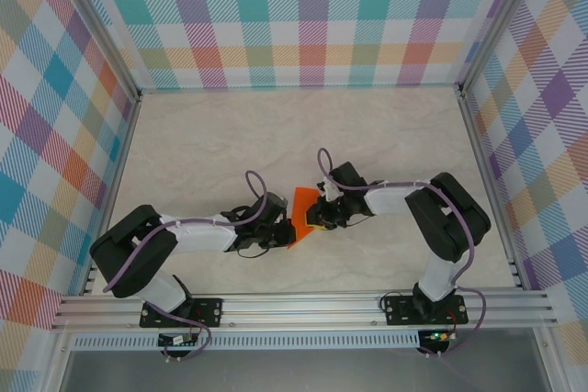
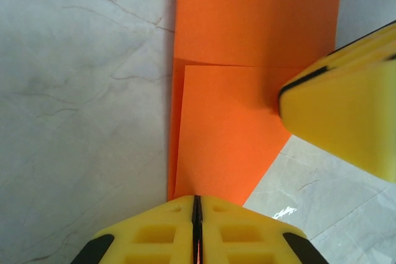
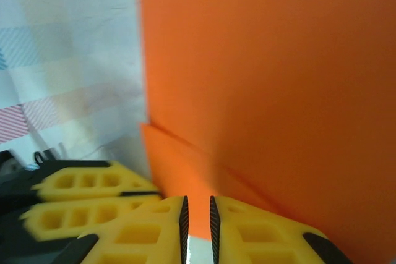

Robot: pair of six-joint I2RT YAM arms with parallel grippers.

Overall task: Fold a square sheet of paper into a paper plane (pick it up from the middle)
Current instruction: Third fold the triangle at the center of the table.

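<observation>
From above, both arms reach inward and meet at the middle of the marble-patterned counter (image 1: 202, 153). The orange paper sheet (image 1: 301, 207) sits between them, the left pincer (image 1: 282, 228) at its left edge and the right pincer (image 1: 317, 218) at its right edge. At this size it is hard to tell how much of the sheet rests on the counter.

The left wrist camera looks along its own yellow fingers (image 2: 154, 233), which are slightly apart with the near point of the sheet at their tips. The paper runs away from them over the counter. A folded flap lies on top, with its free edge crossing the sheet. The other pincer's yellow finger meets the paper's right edge.

The right wrist camera shows its fingers (image 3: 260, 233) nearly together, with a strip of orange visible between them. The sheet rises close to the lens, slightly blurred, and the left pincer's yellow fingers are just beside it at lower left.
</observation>
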